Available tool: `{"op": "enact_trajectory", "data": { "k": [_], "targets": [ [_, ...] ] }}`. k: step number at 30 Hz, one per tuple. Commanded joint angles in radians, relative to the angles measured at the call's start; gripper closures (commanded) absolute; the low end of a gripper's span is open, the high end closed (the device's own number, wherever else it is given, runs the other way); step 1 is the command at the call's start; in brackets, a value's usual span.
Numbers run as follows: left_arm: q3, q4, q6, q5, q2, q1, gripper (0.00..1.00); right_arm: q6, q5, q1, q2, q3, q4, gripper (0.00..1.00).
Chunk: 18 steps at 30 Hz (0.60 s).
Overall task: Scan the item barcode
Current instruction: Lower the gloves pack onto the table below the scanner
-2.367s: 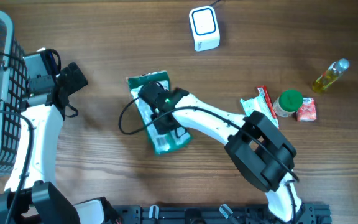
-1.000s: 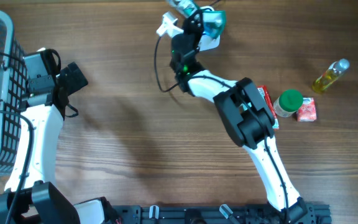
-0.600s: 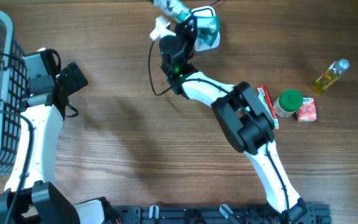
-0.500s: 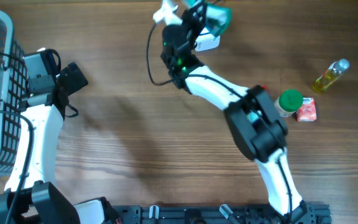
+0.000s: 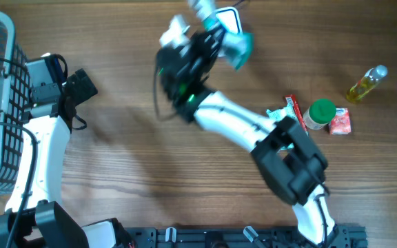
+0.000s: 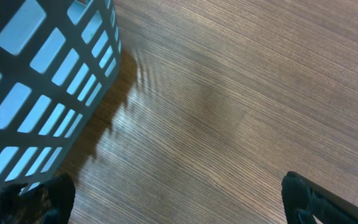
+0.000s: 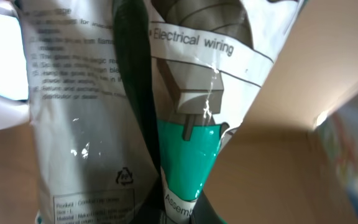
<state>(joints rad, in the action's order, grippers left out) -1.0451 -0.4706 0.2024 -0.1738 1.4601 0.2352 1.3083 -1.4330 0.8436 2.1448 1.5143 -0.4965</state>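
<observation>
The left gripper (image 5: 81, 84) stands fully open and empty above the table (image 5: 129, 172), beside the basket (image 5: 16, 89), while farther out the right gripper (image 5: 211, 33) is clamped on the green-and-white packet (image 7: 185, 140), holding it over the white scanner (image 5: 230, 15) near the far edge.

This is a robotics lab bench set up as a mock shop checkout. Two white-and-black robot arms (image 5: 43, 148) stand on a black rail (image 5: 205, 238) at the edge of a wood-grain worktop (image 5: 129, 172). On it sit a small white box-shaped barcode scanner (image 5: 227, 19), a grey plastic lattice shopping basket (image 5: 12, 103), a green-capped jar (image 5: 320, 114), a small red carton (image 5: 340, 122), a clear bottle of yellow oil (image 5: 366, 84) and a red-and-white sachet (image 5: 291, 110). A green-and-white printed plastic packet (image 7: 79, 112) reads "Electrical wiring".
</observation>
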Motion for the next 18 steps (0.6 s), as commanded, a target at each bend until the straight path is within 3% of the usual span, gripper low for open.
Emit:
{"op": "enact_trajectory", "data": {
  "k": [1,5,8,11,15,18],
  "targets": [
    [-0.011,0.002,-0.012,0.002,-0.013,0.005,0.00,-0.113,0.022,0.106,-0.019,-0.069,0.042,0.96],
    [-0.011,0.002,-0.012,0.002,-0.013,0.005,0.00,-0.346,0.053,0.191,-0.019,-0.159,0.243,0.96],
    [-0.011,0.002,-0.012,0.002,-0.013,0.005,0.00,-0.412,0.185,0.191,-0.019,-0.201,0.453,0.96],
    [-0.011,0.002,-0.012,0.002,-0.013,0.005,0.00,-0.590,0.322,0.161,-0.019,-0.201,0.623,0.96],
    [-0.011,0.002,-0.012,0.002,-0.013,0.005,0.00,-0.960,0.634,0.129,-0.019,-0.201,0.944,0.96],
    [-0.011,0.002,-0.012,0.002,-0.013,0.005,0.00,-1.196,0.679,0.112,-0.021,-0.201,1.090,0.96]
  ]
}}
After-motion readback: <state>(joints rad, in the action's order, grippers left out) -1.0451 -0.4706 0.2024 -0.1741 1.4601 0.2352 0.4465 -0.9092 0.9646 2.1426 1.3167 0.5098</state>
